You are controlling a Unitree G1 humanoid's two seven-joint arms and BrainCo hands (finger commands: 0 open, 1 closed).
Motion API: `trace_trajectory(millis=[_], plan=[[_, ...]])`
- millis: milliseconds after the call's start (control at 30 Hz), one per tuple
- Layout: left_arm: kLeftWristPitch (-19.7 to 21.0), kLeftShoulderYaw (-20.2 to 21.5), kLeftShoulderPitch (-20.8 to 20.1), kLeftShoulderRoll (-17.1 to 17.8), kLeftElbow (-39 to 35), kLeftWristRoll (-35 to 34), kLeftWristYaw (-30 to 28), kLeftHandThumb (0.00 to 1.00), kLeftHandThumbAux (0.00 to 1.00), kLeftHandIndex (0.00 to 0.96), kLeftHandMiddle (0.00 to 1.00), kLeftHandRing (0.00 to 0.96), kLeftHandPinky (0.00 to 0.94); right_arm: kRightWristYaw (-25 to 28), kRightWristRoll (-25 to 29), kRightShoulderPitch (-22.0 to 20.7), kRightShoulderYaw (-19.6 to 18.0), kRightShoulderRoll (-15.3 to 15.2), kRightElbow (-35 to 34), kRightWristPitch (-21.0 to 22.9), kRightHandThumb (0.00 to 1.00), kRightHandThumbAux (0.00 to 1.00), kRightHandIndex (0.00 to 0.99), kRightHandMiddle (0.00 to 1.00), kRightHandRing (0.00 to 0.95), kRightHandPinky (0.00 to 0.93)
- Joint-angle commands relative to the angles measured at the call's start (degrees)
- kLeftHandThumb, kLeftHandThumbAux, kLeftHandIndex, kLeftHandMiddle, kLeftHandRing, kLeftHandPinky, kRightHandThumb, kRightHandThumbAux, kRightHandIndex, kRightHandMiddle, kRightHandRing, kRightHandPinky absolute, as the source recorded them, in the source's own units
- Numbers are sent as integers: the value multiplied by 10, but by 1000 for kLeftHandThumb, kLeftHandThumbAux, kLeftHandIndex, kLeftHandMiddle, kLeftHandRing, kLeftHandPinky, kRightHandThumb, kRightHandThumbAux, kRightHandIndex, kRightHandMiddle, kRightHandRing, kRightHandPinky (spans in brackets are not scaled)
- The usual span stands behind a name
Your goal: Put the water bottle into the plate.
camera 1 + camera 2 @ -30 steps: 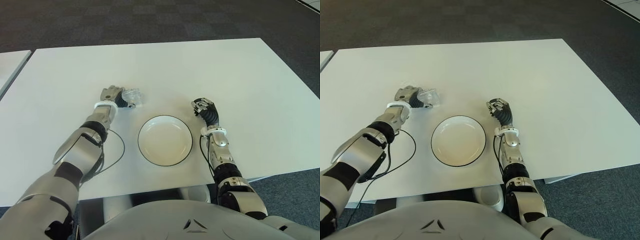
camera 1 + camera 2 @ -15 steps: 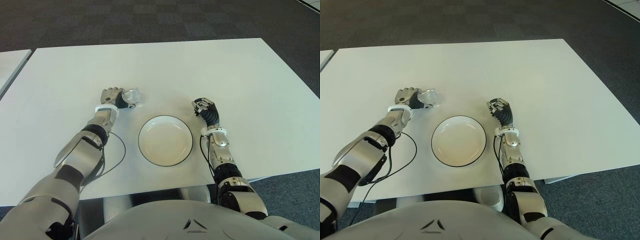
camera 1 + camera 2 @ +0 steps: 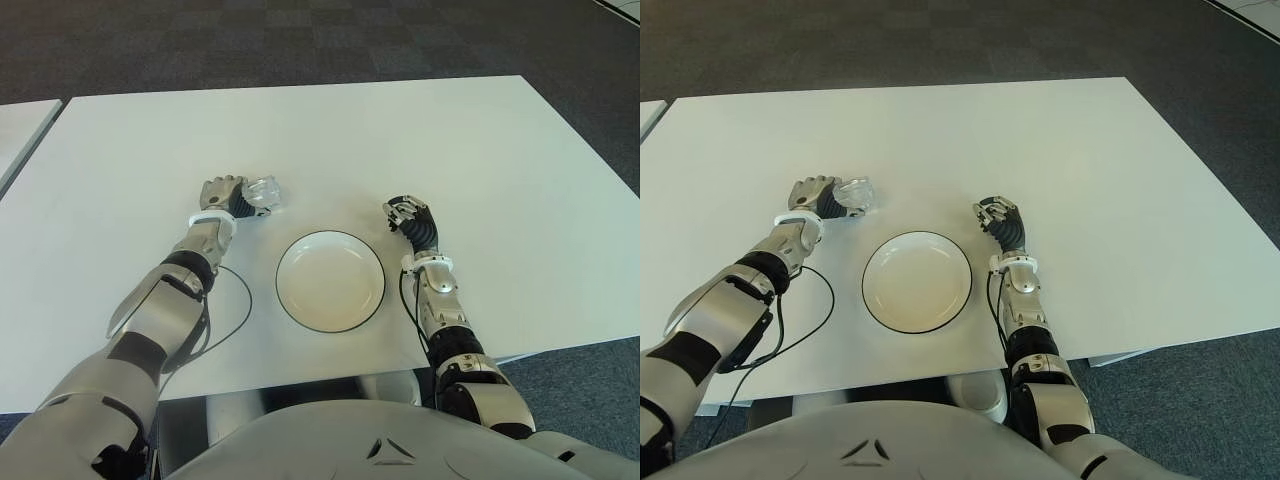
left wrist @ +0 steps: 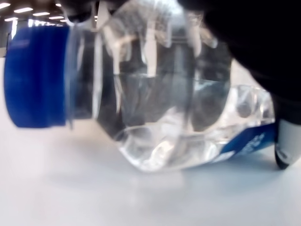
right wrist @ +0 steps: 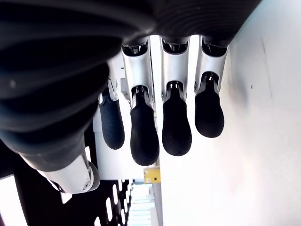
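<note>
A clear water bottle with a blue cap lies on its side, low over the white table, up and left of the plate. My left hand is shut on it; in the left wrist view the bottle fills the picture, and I cannot tell whether it touches the table. The white plate with a dark rim sits empty near the table's front edge. My right hand shows to the right of the plate, its fingers curled and holding nothing.
A black cable loops on the table beside my left forearm. A second table's corner shows at the far left. Dark carpet lies beyond the far edge.
My left wrist has turned slightly with the bottle in its grip, barely shifting place. The right hand and the plate have not moved.
</note>
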Motion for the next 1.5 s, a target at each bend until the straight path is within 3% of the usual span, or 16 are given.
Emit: trace_trajectory(millis=[33, 467, 933, 1167, 1300, 1500], plan=[[-7, 8, 44, -10, 26, -14, -52, 850, 670, 394, 544, 851, 866, 3, 5, 10, -1, 1, 7, 17, 707, 729, 438, 695, 682, 684], [-46, 60, 50, -7, 20, -61, -69, 852, 669, 396, 541, 861, 841, 15, 11, 9, -4, 1, 9, 15, 706, 729, 438, 697, 683, 685], [-76, 91, 14, 20, -30, -85, -51, 853, 669, 397, 541, 866, 824, 17, 16, 7, -11, 2, 13, 16, 706, 728, 439, 695, 680, 679], [-97, 108, 15, 49, -110, -93, -57, 852, 669, 396, 538, 866, 810, 18, 16, 6, -13, 2, 14, 19, 707, 728, 439, 691, 676, 673], [-106, 118, 35, 61, -175, -95, -53, 852, 670, 396, 536, 861, 787, 16, 15, 5, -14, 3, 14, 19, 707, 727, 439, 690, 676, 675], [-86, 139, 129, 83, -421, -86, -70, 851, 671, 394, 529, 852, 767, 14, 11, 6, -13, 2, 13, 20, 707, 728, 438, 691, 678, 679]])
